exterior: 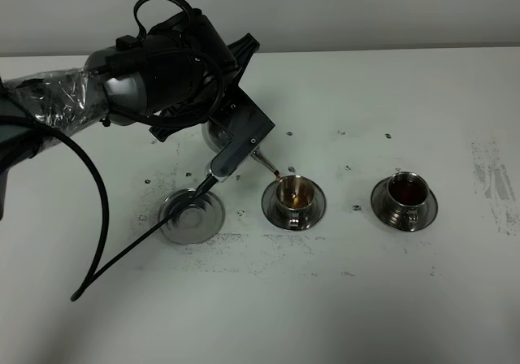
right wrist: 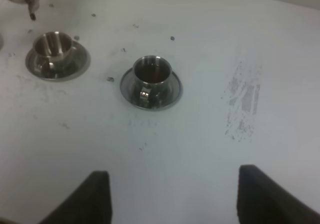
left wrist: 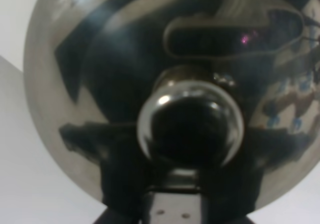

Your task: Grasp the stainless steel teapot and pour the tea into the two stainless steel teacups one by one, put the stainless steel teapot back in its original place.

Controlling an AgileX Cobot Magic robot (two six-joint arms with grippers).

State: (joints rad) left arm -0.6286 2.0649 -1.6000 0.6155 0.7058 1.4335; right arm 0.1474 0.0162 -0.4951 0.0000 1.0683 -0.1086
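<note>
As my left gripper [exterior: 241, 130] clamps shut on the teapot [left wrist: 100, 84], the pot hangs tilted above the table [exterior: 390, 299], its thin spout [exterior: 266, 164] angled down toward the rim of the middle cup [exterior: 294, 200]. The lid knob [left wrist: 190, 125] fills my left wrist view, with the pot's mirrored body behind it. The middle cup sits on its own saucer and shows an amber tint inside; whether tea is running from the spout I cannot tell. Well apart to its right, the right cup [exterior: 405, 198] stands on its saucer, holding dark tea. The lone saucer [exterior: 192, 216], with a raised centre ring, lies left of the middle cup, below my left arm. My right gripper [right wrist: 175, 196] hovers near the right cup, its fingers [right wrist: 92, 199] spread wide over bare tabletop.
</note>
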